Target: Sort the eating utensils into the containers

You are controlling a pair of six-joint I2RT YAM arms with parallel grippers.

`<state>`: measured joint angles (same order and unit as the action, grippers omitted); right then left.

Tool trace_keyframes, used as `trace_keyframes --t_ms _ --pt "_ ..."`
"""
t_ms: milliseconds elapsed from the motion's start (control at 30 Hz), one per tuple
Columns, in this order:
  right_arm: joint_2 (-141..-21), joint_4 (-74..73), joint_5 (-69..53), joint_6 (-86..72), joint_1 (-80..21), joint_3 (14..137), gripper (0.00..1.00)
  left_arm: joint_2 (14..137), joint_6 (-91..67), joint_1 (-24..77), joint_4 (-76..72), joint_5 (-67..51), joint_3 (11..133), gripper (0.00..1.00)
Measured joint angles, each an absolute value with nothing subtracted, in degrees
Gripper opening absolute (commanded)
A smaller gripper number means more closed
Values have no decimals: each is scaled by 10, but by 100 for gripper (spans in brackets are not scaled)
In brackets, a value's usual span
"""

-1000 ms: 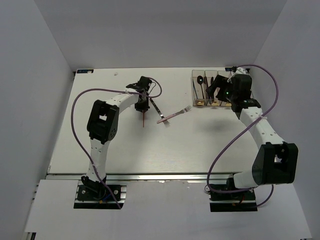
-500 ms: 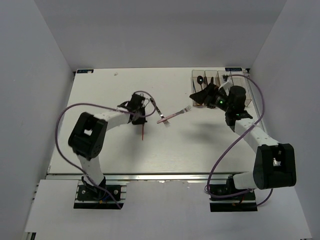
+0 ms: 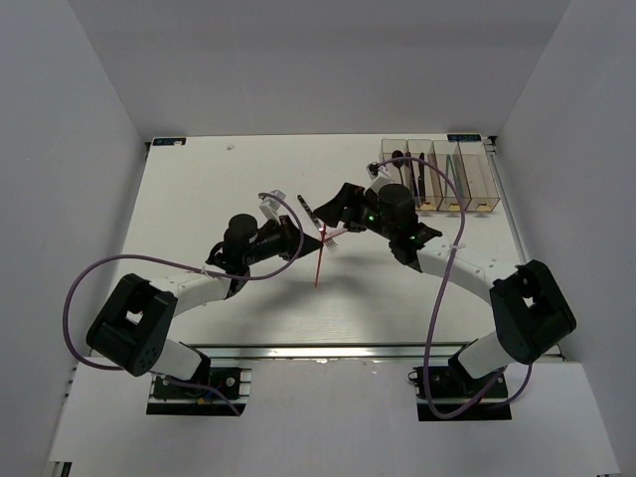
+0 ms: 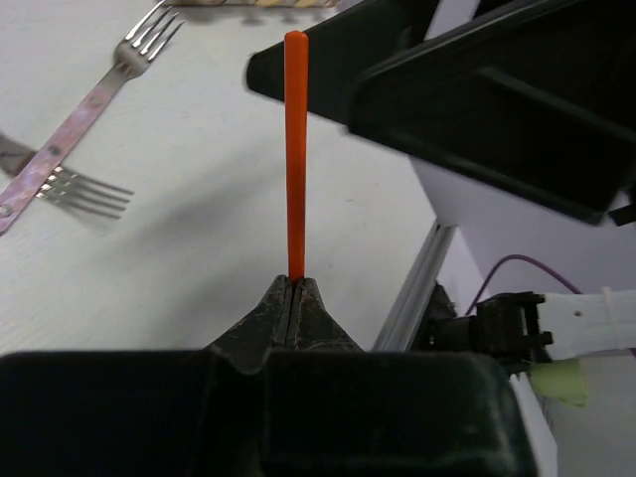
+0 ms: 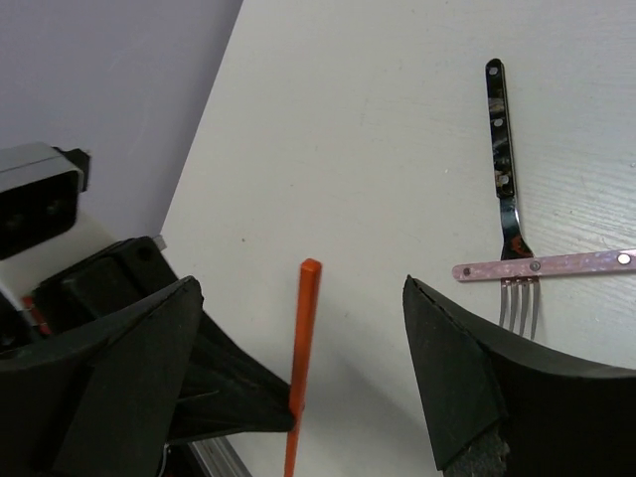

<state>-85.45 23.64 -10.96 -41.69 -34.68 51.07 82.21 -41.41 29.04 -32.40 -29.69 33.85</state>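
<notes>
Orange chopstick (image 4: 295, 149) in pinch of left tool (image 4: 295, 288), crosswise to its fingers, tip between parted fingers (image 5: 467, 378) of right tool (image 5: 303, 288)

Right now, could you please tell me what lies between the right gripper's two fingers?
The orange chopstick, pinched by the left gripper, stands between the open fingers of the right gripper, touching neither; the right wrist view shows it.

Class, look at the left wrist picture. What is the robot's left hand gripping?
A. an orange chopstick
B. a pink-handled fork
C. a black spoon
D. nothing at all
A: the left hand is shut on the orange chopstick partway along, while the pink-handled fork lies loose on the table.
</notes>
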Motion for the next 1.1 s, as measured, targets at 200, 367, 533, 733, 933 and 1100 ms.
trace_keyframes --t_ms 200,367,533,733,933,1100 --pt "-854 217 -51 -408 -378 511 69 820 -467 290 -426 -324 322 0" --pt "-850 220 -51 -407 -385 510 12 820 -479 290 -445 -322 323 0" --pt "-833 226 -61 -401 -386 507 0 825 -469 291 -412 -312 344 73" --pt "-844 143 -21 -281 -326 564 0 831 -428 291 -238 -230 430 98" --pt "-994 64 139 -128 -164 791 0 811 -395 289 -7 -102 484 98" --pt "-1090 27 236 -47 -67 897 0 765 -394 296 43 -106 437 98"
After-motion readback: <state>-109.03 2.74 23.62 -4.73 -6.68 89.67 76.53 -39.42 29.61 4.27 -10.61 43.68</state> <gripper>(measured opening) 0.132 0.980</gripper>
